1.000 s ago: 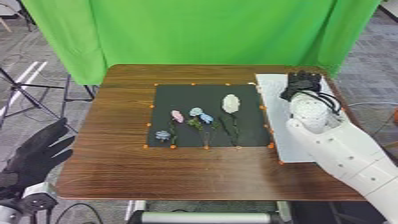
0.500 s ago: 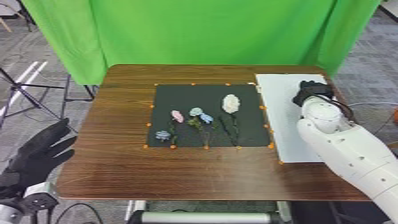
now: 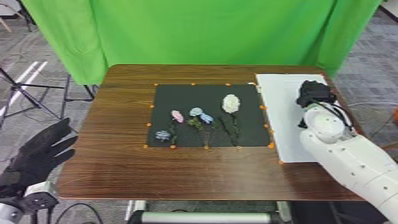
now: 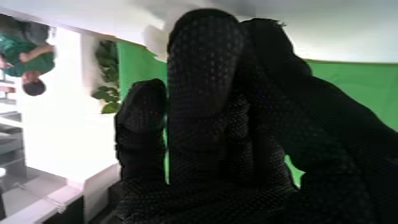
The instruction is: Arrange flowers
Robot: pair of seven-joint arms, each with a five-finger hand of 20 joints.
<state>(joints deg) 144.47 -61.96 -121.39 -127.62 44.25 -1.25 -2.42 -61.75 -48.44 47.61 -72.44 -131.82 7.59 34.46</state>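
Note:
On the black mat [image 3: 249,90] lie a white flower [image 3: 231,104], a pink flower [image 3: 177,116], a light blue flower [image 3: 195,112] beside a blue one [image 3: 206,118], and a small grey-blue flower [image 3: 163,135] near the front left corner. My right hand [image 3: 315,94] is over the white board, to the right of the mat and apart from the flowers. In the right wrist view, the fingers of this hand [image 4: 213,145] are curled shut with nothing seen held in them. My left hand [image 3: 34,156] stays off the table's left edge, its fingers straight and spread.
The white board [image 3: 282,125] runs along the right side of the brown table [image 3: 178,177]. Small orange markers dot the mat's edges. A green curtain [image 3: 213,35] hangs behind the table, and a tripod [image 3: 18,92] stands on the floor at the left.
Over the white board, my right hand has come back toward the robot and slightly right, its wrist turning. My left hand has hardly moved; the flowers lie as before.

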